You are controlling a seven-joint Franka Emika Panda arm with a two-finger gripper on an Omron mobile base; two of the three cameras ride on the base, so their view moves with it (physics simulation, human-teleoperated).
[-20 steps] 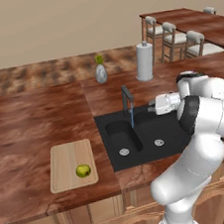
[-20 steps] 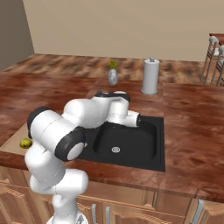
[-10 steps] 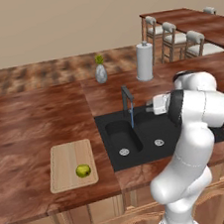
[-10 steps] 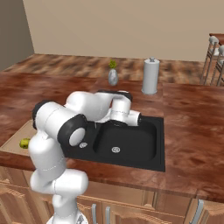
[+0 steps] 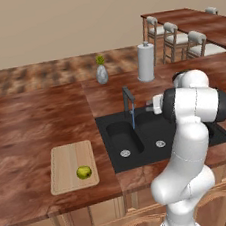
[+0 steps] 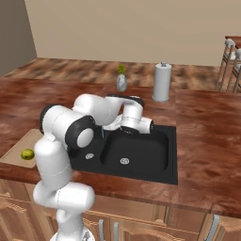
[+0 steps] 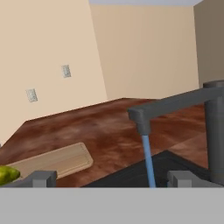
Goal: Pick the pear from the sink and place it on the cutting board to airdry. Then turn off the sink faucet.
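Already parked the pear [image 5: 83, 172] on the board [image 5: 71, 163], well left of the faucet [image 5: 129, 99]. Since a moment ago, swings the elbow upright and holds the end effector [image 7: 111, 177], spread and empty, just right of the faucet. Still to stop the blue stream [image 7: 148, 162].

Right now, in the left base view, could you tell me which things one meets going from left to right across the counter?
cutting board → pear → vase with a yellow flower → sink faucet → paper towel roll → chairs
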